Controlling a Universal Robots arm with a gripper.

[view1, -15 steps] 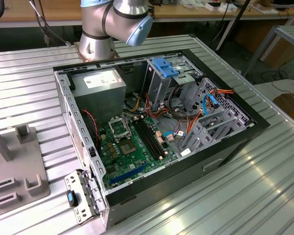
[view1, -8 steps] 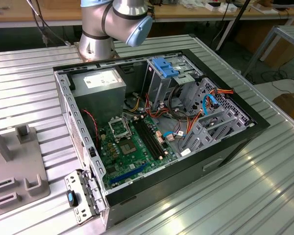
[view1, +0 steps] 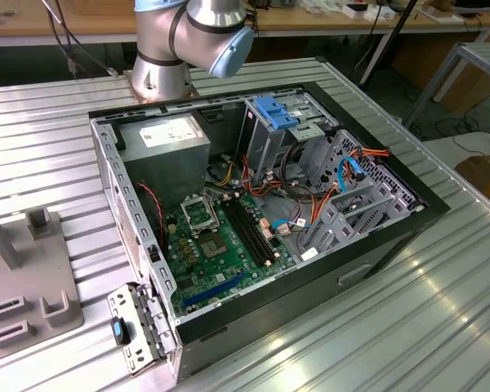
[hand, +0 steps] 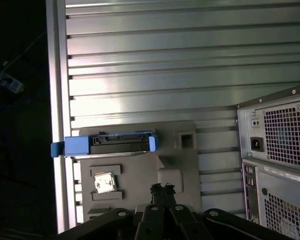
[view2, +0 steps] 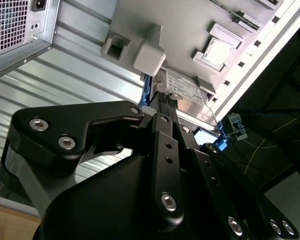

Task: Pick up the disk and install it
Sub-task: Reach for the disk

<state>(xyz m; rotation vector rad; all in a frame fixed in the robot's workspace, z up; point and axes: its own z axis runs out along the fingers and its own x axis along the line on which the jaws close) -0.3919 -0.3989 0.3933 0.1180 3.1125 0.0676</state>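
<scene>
- The fingers (hand: 162,189) are seen drawn together at their tips in both wrist views (view2: 162,102), with nothing held between them.
- The fingers are hung above a grey holder (hand: 140,172), which is laid flat on the tabletop (hand: 165,60); no contact with it can be made out.
- The disk (hand: 121,142) is found ahead of the fingertips and a little to one side, apart from them. It is stood on its edge in the holder, with blue rails at both ends.
- In the second wrist view the labelled metal face of the disk (view2: 190,92) is shown just past the fingertips, with a blue rail beside it.
- One blue rail end is seen over the tabletop's edge strip, at the end of the disk away from the case.
- A square silver chip (hand: 104,182) is set in a pocket of the holder, beside the fingers and farther from them than the disk is.
- On the other side of the fingers, well apart from the disk, the rear of the case (hand: 275,150) is stood on the ribbed tabletop.
- In the exterior view the case (view1: 261,204) is shown open, with its board and cables exposed. The arm (view1: 188,41) is placed behind it, and the holder (view1: 24,278) is laid at the exterior view's left.
</scene>
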